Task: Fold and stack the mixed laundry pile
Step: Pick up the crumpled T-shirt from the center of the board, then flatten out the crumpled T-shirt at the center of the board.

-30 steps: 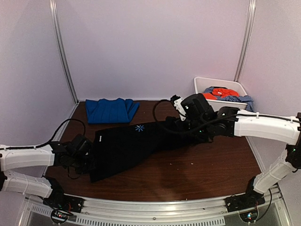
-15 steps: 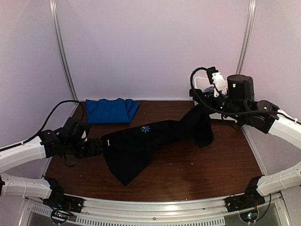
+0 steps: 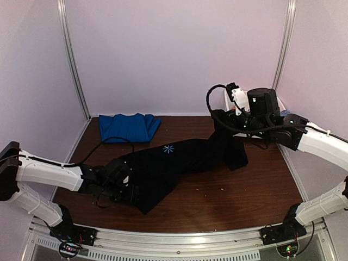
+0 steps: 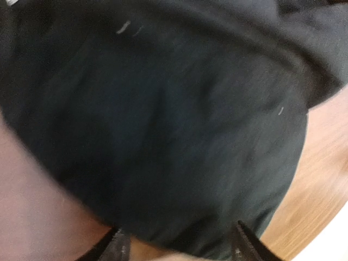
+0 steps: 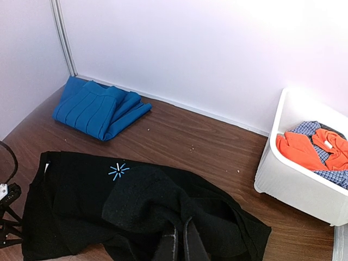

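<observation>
While the black garment (image 3: 174, 160) is stretched across the counter (image 3: 239, 198) from near left to far right, its far-right end is pinched and lifted off the surface by the closed right tool (image 5: 179, 234). The left tool (image 4: 179, 247) is held low at the garment's near-left edge, its fingers spread apart, with the dark cloth just ahead of them. A folded blue garment (image 3: 128, 128) lies at the far left, apart from the black one. An orange garment (image 5: 302, 149) and a speckled one (image 5: 333, 175) are bunched together in the tub (image 5: 288, 187) at the far right.

matt black cloth (image 3: 174, 160), glossy wooden table (image 3: 244, 196)
</observation>
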`<state>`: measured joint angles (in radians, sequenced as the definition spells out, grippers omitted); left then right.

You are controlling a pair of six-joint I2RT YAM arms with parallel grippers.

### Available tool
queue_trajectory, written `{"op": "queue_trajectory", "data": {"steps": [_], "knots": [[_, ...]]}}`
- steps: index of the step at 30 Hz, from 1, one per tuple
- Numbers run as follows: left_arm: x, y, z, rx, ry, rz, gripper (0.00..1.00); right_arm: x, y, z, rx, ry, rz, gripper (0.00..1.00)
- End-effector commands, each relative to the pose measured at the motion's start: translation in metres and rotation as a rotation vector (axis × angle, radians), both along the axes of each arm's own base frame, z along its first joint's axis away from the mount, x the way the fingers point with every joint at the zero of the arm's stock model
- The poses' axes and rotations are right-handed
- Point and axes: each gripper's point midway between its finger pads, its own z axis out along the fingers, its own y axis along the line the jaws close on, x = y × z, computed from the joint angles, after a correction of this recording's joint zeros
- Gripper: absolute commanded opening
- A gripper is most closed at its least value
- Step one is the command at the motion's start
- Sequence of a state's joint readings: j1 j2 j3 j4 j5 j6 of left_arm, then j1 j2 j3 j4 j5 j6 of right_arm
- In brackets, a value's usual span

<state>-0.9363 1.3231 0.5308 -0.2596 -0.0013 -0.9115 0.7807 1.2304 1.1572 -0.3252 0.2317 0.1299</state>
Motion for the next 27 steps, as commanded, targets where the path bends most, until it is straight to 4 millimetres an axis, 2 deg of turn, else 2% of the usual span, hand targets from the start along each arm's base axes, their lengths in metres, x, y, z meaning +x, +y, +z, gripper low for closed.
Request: {"op": "queue_trajectory", "data": {"steps": [1, 2, 4, 5, 6, 10, 14, 17, 19, 21, 23, 25, 27], "knots": [[0.008, -0.032, -0.009, -0.052, 0.016, -0.036, 0.55, 0.0, -0.01, 0.032, 0.037, -0.068, -0.015, 0.0], [0.012, -0.034, -0.009, -0.049, 0.01, -0.038, 0.47, -0.001, -0.011, 0.032, 0.035, -0.07, -0.016, 0.0], [0.018, -0.039, 0.001, -0.056, -0.025, -0.049, 0.21, -0.003, -0.014, 0.034, 0.034, -0.077, -0.012, 0.0], [0.021, -0.041, 0.013, -0.075, -0.055, -0.054, 0.05, -0.006, -0.016, 0.037, 0.036, -0.084, -0.012, 0.0], [0.023, -0.042, 0.026, -0.101, -0.084, -0.054, 0.0, -0.008, -0.02, 0.04, 0.038, -0.089, -0.019, 0.0], [0.033, -0.022, 0.105, -0.194, -0.267, 0.02, 0.0, -0.028, -0.039, 0.059, 0.087, -0.131, -0.021, 0.0], [0.022, -0.003, 0.197, -0.342, -0.44, -0.006, 0.0, -0.064, -0.049, 0.085, 0.179, -0.179, 0.079, 0.0], [0.01, 0.003, 0.247, -0.431, -0.513, -0.054, 0.0, -0.094, -0.053, 0.12, 0.284, -0.238, 0.181, 0.0], [0.01, 0.006, 0.268, -0.445, -0.539, -0.042, 0.0, -0.1, -0.065, 0.14, 0.319, -0.279, 0.15, 0.0], [0.023, 0.011, 0.273, -0.404, -0.546, 0.017, 0.0, -0.085, -0.082, 0.143, 0.271, -0.289, 0.021, 0.0], [0.045, 0.021, 0.261, -0.311, -0.506, 0.11, 0.0, -0.06, -0.093, 0.127, 0.179, -0.265, -0.109, 0.0], [0.072, 0.037, 0.239, -0.243, -0.437, 0.209, 0.0, -0.032, -0.091, 0.094, 0.119, -0.2, -0.16, 0.0], [0.099, 0.055, 0.206, -0.245, -0.359, 0.282, 0.0, -0.004, -0.086, 0.048, 0.116, -0.101, -0.164, 0.0]]}}
